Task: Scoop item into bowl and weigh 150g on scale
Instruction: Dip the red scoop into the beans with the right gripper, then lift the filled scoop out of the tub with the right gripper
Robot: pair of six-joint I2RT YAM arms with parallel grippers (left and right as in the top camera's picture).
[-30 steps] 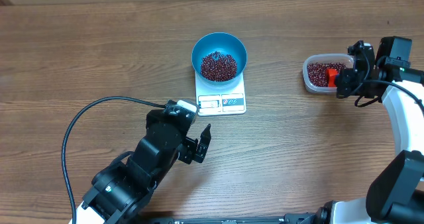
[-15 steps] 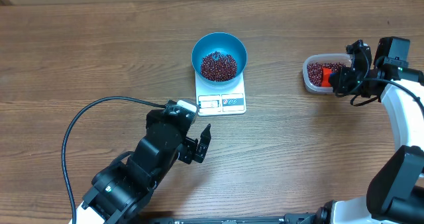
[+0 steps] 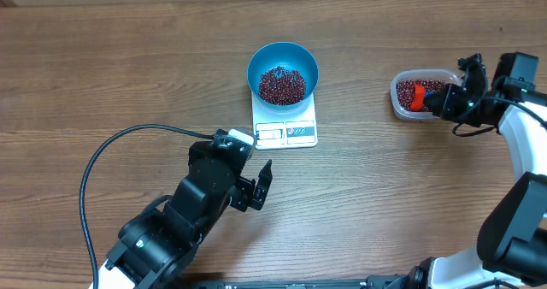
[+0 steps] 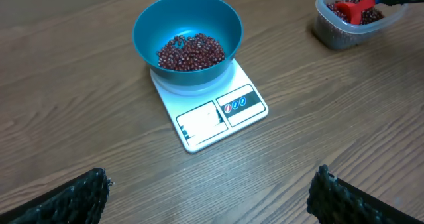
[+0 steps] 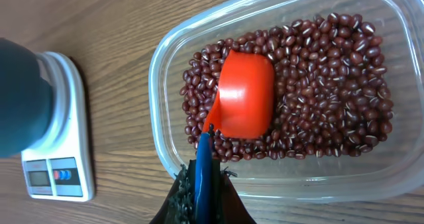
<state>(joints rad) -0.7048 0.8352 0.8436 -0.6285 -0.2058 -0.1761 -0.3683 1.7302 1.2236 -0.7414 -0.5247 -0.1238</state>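
Wood-grain brown tabletop (image 3: 128, 58) fills all views. Overhead: round bright blue plastic bowl (image 3: 255, 65) sits on flat white rectangular digital scale (image 3: 286, 133), small dark red-brown beans (image 3: 282, 85) piled inside. The left gripper (image 3: 259, 185) is near the scale but apart from it, fingers spread wide, holding nothing. Left wrist shows the scale's display window and blue-marked buttons closer, digits unreadable. Right wrist: right gripper (image 5: 202, 184) clamped on blue handle (image 5: 203, 159) of orange-red plastic scoop (image 5: 246, 95), scoop resting on more beans in clear rounded-rectangular plastic tub (image 5: 158, 85), well right of scale.
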